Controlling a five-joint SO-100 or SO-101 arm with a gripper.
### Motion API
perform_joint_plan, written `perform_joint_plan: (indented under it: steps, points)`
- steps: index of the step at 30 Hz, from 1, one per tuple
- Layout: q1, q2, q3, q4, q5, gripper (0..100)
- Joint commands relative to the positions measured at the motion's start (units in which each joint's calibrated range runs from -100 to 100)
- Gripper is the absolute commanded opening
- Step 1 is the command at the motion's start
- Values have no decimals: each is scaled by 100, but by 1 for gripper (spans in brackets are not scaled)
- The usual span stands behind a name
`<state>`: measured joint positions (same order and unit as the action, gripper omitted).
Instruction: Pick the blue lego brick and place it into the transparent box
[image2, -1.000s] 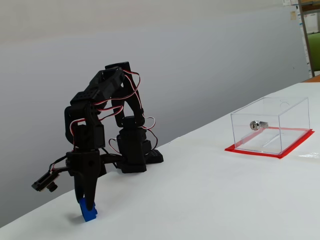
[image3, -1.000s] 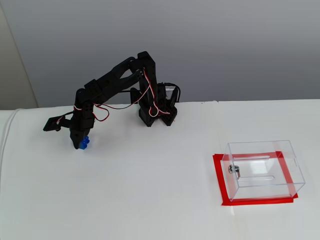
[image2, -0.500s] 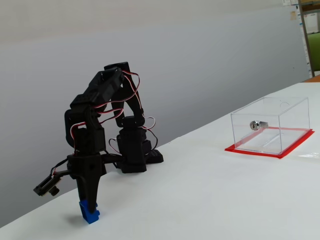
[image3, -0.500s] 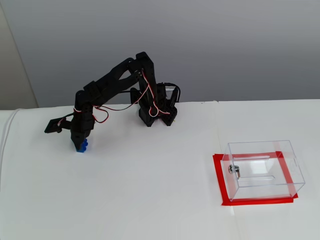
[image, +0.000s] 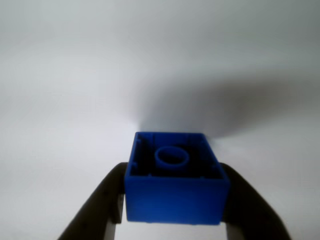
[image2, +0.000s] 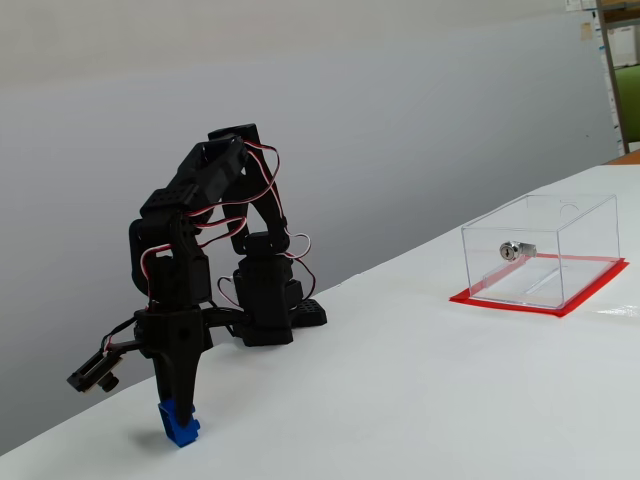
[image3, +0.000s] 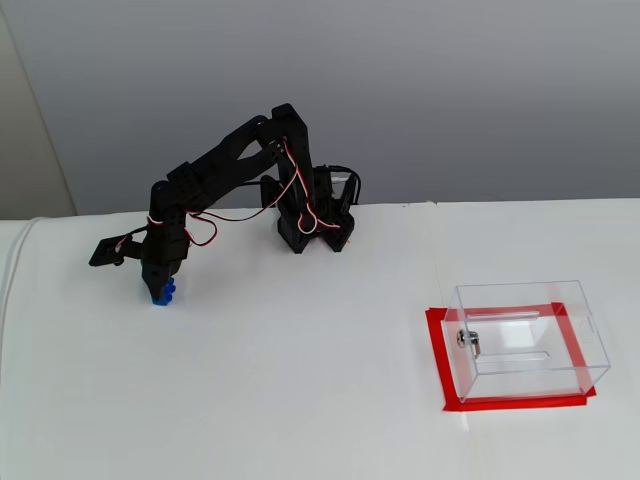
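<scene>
1. The black two-finger gripper (image: 172, 220) is clamping the small bright blue plastic lego brick (image: 174, 182) between its two dark fingers (image: 97, 207), one pressing on each side of it in the wrist view.
2. In that wrist view the brick is showing its hollow face with a round tube inside, turned toward the camera.
3. In a fixed view the gripper (image2: 176, 412) is pointing straight down, with the brick (image2: 180, 425) sitting at its tip, at or just above the white table (image2: 420, 400); whether it is touching the surface cannot be told.
4. In the other fixed view the brick (image3: 160, 293) is held at the left side of the table (image3: 300, 400), in the gripper (image3: 159, 284), left of the arm's black base (image3: 312, 225).
5. The clear rectangular plastic box (image3: 525, 338) with the red flat base edge is standing well apart from the brick, at the right of that view.
6. A small silver metal lock (image2: 515, 250) is showing on the box's (image2: 540, 250) side wall.
</scene>
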<state>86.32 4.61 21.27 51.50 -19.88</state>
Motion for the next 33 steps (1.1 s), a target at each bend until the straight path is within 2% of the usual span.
perform_joint_plan:
  steps: [1, 8, 23, 33]
  points:
    - [0, -143, -436, -15, 36, 13]
    - [-481, -805, -1160, 11, 438, 12]
    - [-1287, -2756, -1295, -24, 443, 12]
    - [-2729, -3876, -1286, 20, 443, 12]
